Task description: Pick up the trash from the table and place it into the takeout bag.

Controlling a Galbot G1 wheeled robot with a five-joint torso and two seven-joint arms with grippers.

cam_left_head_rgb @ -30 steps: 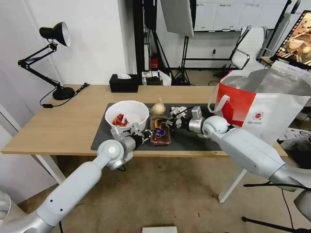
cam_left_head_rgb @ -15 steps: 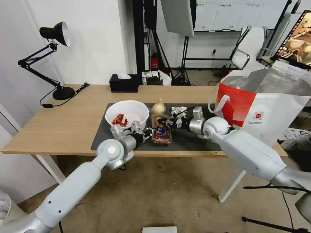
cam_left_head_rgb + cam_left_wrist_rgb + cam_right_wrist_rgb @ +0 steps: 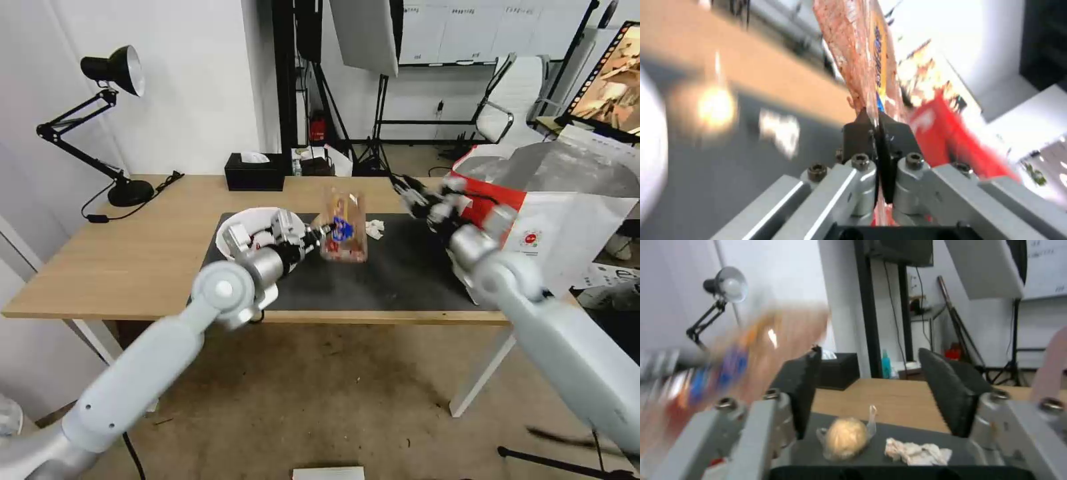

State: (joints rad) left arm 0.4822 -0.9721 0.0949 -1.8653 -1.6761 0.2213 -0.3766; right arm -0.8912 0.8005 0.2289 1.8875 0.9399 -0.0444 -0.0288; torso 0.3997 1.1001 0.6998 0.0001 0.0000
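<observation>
Clear plastic clamshell tray (image 3: 343, 223) hangs upright above the dark mat, pinched at its edge by the left hand (image 3: 319, 235). Red-and-white foil-lined takeout bag (image 3: 533, 213) lies off to its right; right hand (image 3: 867, 393) gapes wide, empty, beside the bag.

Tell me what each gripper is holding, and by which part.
Left gripper pinches the clear plastic clamshell tray by its edge; right gripper holds nothing.
</observation>
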